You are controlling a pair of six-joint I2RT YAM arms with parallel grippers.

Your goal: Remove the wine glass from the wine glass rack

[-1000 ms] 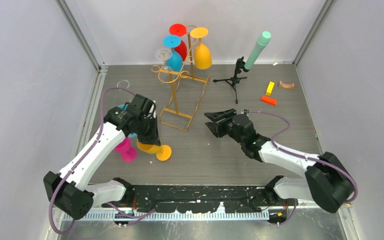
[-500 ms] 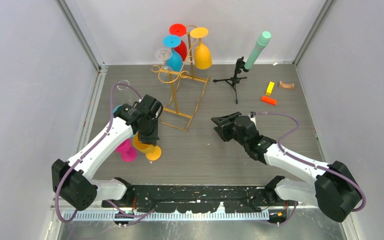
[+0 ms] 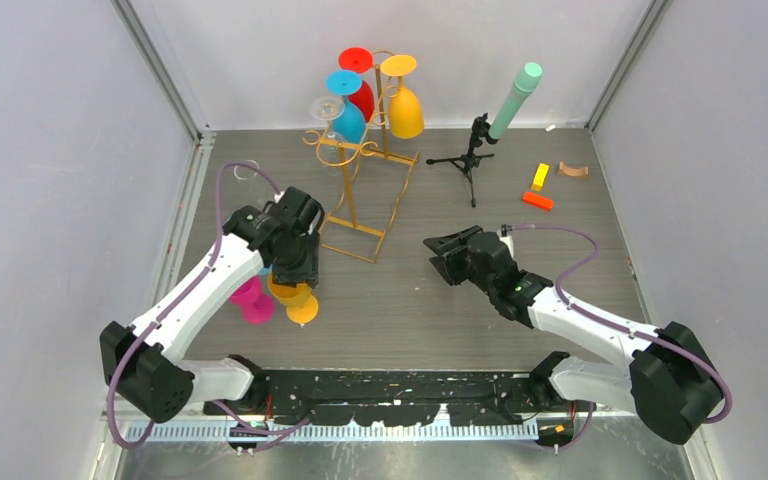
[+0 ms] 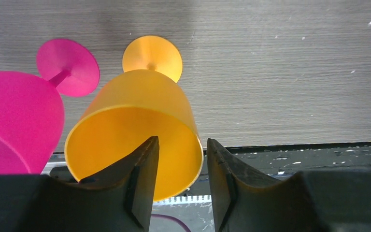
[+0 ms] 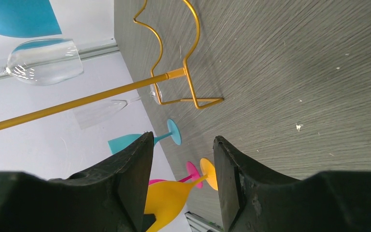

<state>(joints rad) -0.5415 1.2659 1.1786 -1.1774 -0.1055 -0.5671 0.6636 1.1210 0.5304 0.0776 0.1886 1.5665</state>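
I'm seeing the left tool [image 4: 182, 147] sitting astride the rim of the orange plastic wine glass [image 4: 140, 106], one finger inside the mouth and one outside. The jaws are standing wider than the wall, so I'm reading it as let go, not pinching.

That glass is standing upright on the grey wood-grain bench [image 3: 410, 310], lower left of the top view, with its foot pointing away from the tool. It's standing just beside the pink plastic wine glass [image 4: 14, 111]; whether they're touching, I can't confirm. I'm guessing that corner is serving as the drop zone, well apart from the rack.

The tall gold wire rack [image 3: 346, 195] is standing upper centre. The red glass [image 3: 362, 95], blue glass [image 3: 348, 120], amber glass [image 3: 406, 112] and clear glass [image 3: 326, 108] are hanging bowl-down, feet caught in the loops. So each is probably needing a slide-out, not a straight pull.

The right tool [image 5: 182, 140] is hovering right of centre, jaws apart, holding nothing and facing the rack base. Likely staging for the next pick.
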